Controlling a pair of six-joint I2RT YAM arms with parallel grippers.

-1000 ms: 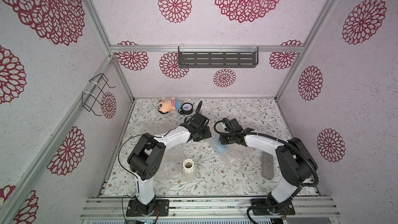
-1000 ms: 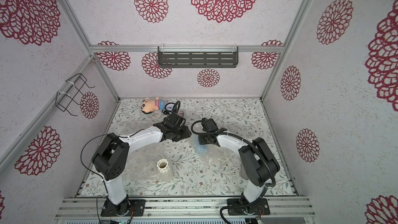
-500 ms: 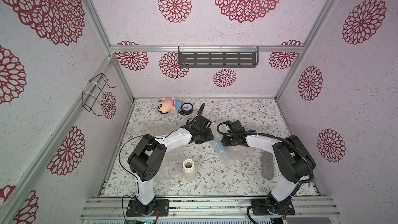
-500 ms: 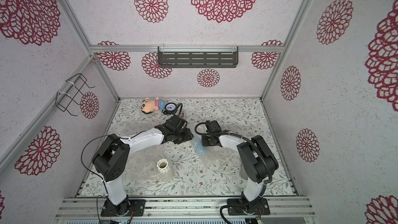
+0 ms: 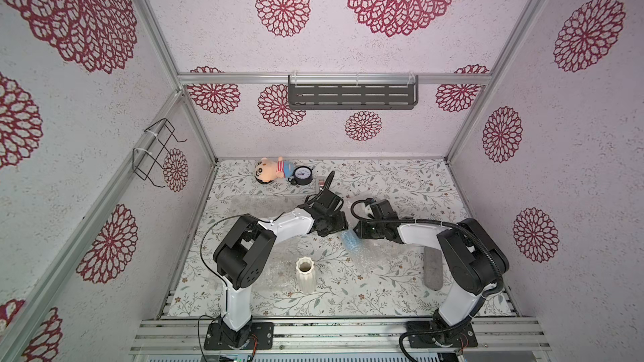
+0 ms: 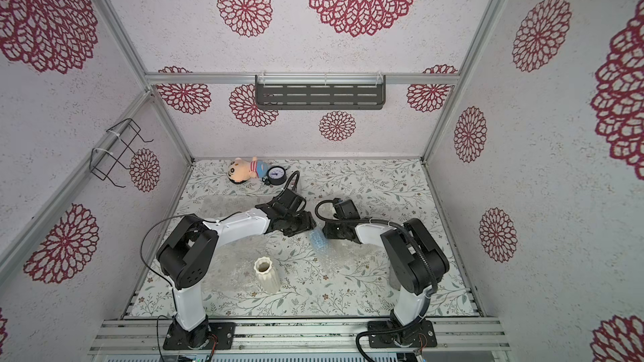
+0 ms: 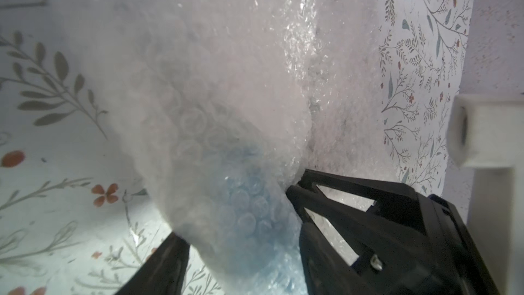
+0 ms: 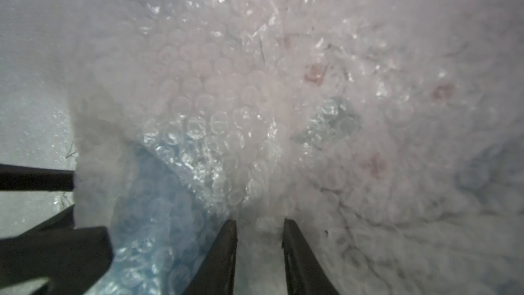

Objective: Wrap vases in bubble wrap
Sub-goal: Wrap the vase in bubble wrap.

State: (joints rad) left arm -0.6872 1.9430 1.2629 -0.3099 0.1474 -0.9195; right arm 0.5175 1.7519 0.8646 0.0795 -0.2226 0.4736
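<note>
Floral-print counter point(image 5: 400, 182), white walls with red rosettes, grey shelf point(image 5: 352, 95) on the back wall. Blue vase point(image 5: 350, 241), swathed in bubble wrap point(image 5: 383, 255), lies mid-counter between the arms. Left end effector point(image 7: 235, 214) straddles it, can't tell if it grips. Right end effector point(image 8: 259, 222) is part open at the wrap. Cream vase point(image 5: 306, 275) stands upright near the front.

Light blue vase point(image 8: 153, 194) is showing only as a blurred blue tint under the bubble wrap point(image 8: 226, 80). Left gripper point(image 7: 235, 214) and right gripper point(image 8: 259, 222) are being cut off by their wrist views' edges; whether either is gripping is not showing. Grey case point(image 6: 393, 278) is lying mostly behind the right arm point(image 6: 414, 259) in a top view. Small item point(image 5: 320, 182) beside the gauge point(image 5: 303, 175) is appearing too small to name.
</note>
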